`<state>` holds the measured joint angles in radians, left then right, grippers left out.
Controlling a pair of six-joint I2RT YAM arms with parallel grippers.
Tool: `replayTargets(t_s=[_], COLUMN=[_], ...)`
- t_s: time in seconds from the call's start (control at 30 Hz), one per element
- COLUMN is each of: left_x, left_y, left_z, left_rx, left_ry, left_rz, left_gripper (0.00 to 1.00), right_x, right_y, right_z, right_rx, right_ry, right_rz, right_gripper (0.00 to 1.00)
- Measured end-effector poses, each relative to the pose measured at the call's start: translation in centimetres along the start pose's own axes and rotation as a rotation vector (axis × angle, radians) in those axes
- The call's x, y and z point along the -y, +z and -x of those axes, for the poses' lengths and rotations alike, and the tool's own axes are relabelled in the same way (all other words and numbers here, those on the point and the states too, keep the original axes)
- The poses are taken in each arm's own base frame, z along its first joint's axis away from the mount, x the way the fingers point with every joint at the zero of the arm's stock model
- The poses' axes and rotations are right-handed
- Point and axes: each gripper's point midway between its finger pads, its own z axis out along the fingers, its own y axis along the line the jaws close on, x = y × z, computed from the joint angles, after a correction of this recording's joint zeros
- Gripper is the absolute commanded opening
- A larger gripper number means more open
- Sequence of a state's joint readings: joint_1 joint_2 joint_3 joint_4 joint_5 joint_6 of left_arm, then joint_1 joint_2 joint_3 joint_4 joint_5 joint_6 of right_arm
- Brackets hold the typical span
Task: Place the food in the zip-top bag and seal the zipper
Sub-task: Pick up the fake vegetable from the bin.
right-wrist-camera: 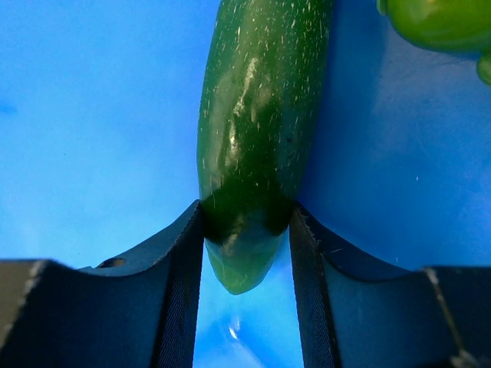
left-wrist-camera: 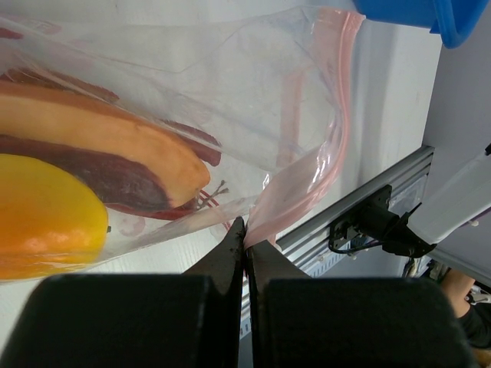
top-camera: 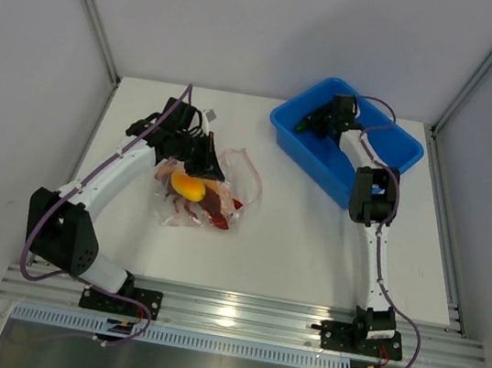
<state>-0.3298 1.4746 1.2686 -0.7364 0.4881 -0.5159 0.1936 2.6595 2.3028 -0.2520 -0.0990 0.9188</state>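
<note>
The clear zip-top bag (top-camera: 213, 188) lies left of centre on the table with a yellow-orange fruit (top-camera: 188, 186), an orange piece and red peppers inside. My left gripper (top-camera: 205, 158) is shut on the bag's pink zipper edge (left-wrist-camera: 295, 203), pinched at its fingertips (left-wrist-camera: 236, 234). In the left wrist view the yellow fruit (left-wrist-camera: 42, 215) and the orange piece (left-wrist-camera: 115, 142) show through the plastic. My right gripper (top-camera: 319, 119) is down in the blue bin, shut on the end of a dark green cucumber (right-wrist-camera: 257, 130). A second green piece (right-wrist-camera: 441, 23) lies at the upper right.
The blue plastic bin (top-camera: 394, 155) stands at the back right of the white table. An aluminium rail (top-camera: 236, 312) runs along the near edge. Grey walls close in the left, right and back.
</note>
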Motion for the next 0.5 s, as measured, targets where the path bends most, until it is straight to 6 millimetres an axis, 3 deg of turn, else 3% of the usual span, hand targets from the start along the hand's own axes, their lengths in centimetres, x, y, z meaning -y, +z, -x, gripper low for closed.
replayTargets(t_s=[0.2,0.5], left_x=[0.0,0.0], left_y=[0.0,0.0], left_z=[0.0,0.0], left_rx=[-0.002,-0.002], left_ry=[-0.001,0.001], left_rz=[0.001,0.000], left_gripper=[0.00,0.01], right_x=[0.2,1.1], right_y=[0.0,-1.8], right_z=[0.1,1.1], right_rx=[-0.013,-0.028], right_ry=[0.004,-0.006], right_rz=[0.021,0.007], right_gripper=[0.00,0.00])
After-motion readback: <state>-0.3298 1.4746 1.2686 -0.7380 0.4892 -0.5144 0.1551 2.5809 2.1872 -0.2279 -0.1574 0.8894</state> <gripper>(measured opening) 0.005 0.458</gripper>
